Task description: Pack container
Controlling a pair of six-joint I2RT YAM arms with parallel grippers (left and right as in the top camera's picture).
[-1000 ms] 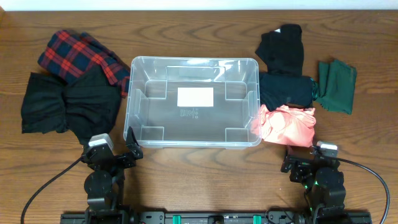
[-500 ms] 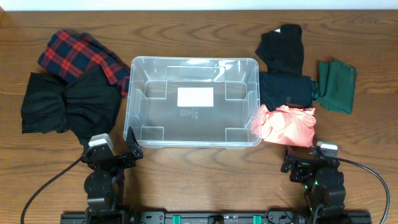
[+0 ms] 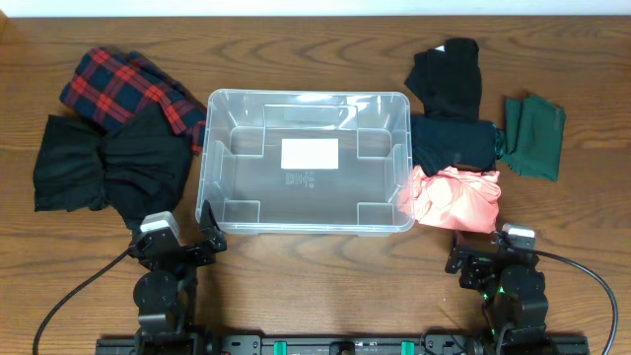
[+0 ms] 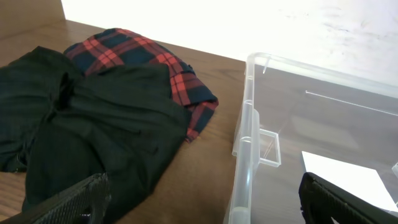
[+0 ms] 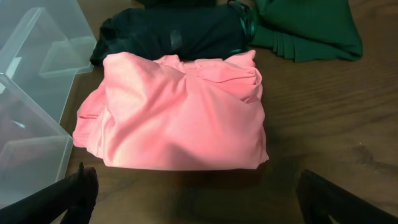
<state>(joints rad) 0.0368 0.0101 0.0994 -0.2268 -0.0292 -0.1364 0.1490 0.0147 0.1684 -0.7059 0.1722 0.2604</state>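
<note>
- Container [image 3: 246,168] sits open-topped on the table [image 3: 325,286], midway between both arms, white label on its base;
- black garment [image 3: 108,173] left of it; pink bundle [image 3: 455,197] just beside its right front corner;
- left gripper [image 4: 208,202] and right gripper [image 5: 202,199]: I see both spread wide, grasping nothing.
</note>
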